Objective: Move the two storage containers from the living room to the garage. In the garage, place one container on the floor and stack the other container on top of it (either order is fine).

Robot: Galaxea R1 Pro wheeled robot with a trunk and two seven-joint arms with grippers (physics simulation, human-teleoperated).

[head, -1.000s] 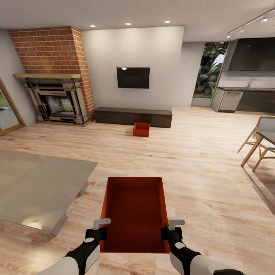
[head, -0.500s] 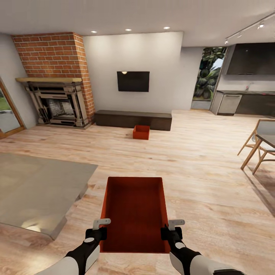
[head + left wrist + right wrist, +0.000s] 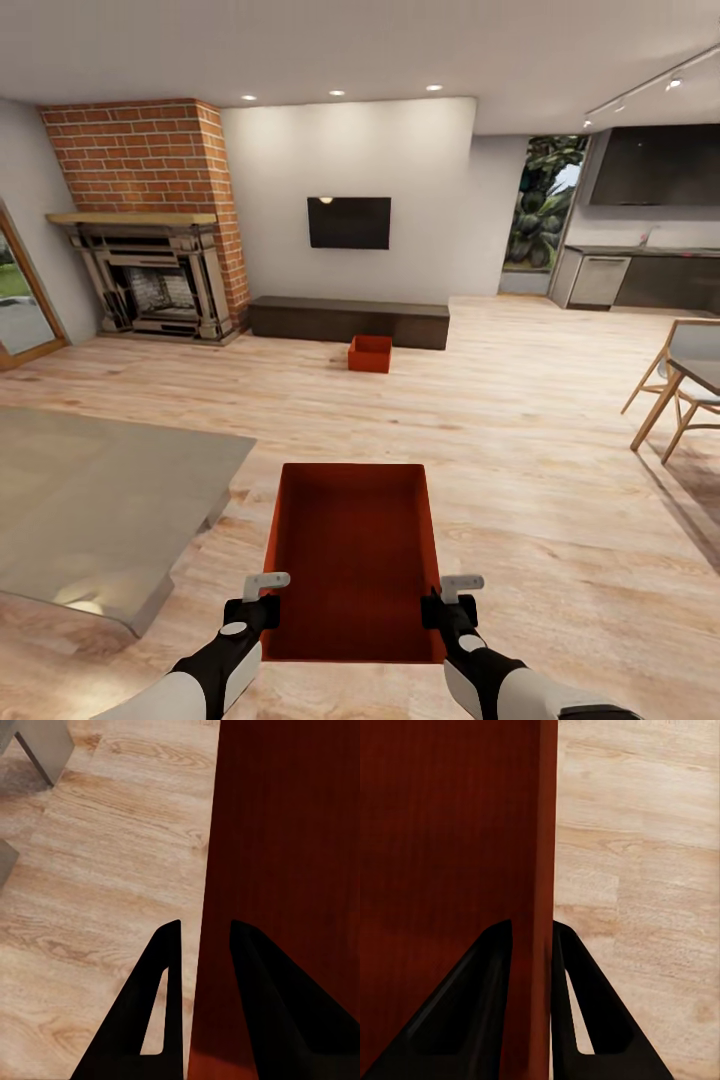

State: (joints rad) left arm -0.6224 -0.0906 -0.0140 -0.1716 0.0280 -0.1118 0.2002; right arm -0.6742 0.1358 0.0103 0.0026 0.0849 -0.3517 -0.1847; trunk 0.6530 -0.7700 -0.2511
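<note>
One orange-red storage container (image 3: 352, 560) hangs just in front of me over the light wood planks of the living room, empty and level. My left gripper (image 3: 262, 590) is shut on its left wall near the close corner, and my right gripper (image 3: 450, 592) is shut on its right wall. In the left wrist view the left gripper (image 3: 202, 934) straddles the thin wall of the container (image 3: 292, 832). In the right wrist view the right gripper (image 3: 534, 930) pinches the container (image 3: 450, 832) wall. The second storage container (image 3: 370, 353) sits far ahead on the floor by the bench.
A long low dark bench (image 3: 348, 321) stands under the black TV (image 3: 349, 222), with the brick fireplace (image 3: 150, 270) to its left. A grey low slab (image 3: 90, 500) lies close on my left. Wooden chairs (image 3: 680, 385) and a table stand at the right edge.
The whole picture has shifted: the far wall, bench and second container sit lower and look slightly smaller, so the camera has moved. The held container and both grippers keep their places.
</note>
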